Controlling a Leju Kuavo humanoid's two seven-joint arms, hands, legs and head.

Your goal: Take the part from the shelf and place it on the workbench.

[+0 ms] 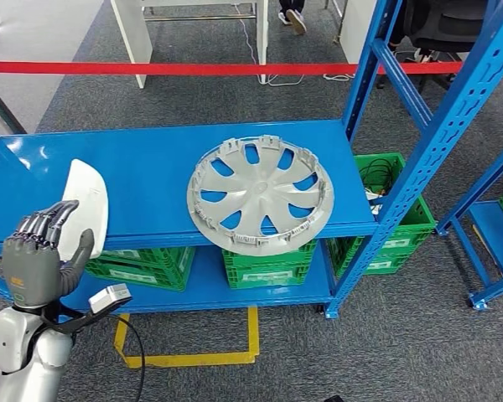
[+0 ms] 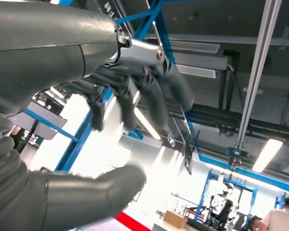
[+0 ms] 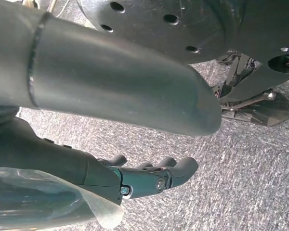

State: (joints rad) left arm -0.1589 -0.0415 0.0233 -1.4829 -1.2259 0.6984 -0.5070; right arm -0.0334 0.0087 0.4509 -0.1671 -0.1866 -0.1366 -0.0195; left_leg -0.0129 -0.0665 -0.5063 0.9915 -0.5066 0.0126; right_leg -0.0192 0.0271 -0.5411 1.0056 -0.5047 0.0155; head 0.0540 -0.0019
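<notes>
Shelf [image 1: 147, 180] fills the middle of my head view, its blue top board carrying the silver wheel cover [image 1: 260, 193] at centre and a white part [image 1: 85, 205] at left. My left hand [image 1: 38, 258], lower left, is raised just before the white part with fingers [image 2: 124, 98] spread and holding nothing. My right hand [image 3: 128, 180] hangs over grey carpet [image 3: 244, 168], fingers loosely apart and holding nothing.

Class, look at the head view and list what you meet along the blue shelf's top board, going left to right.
Left hand → white part → silver wheel cover → blue shelf upright
</notes>
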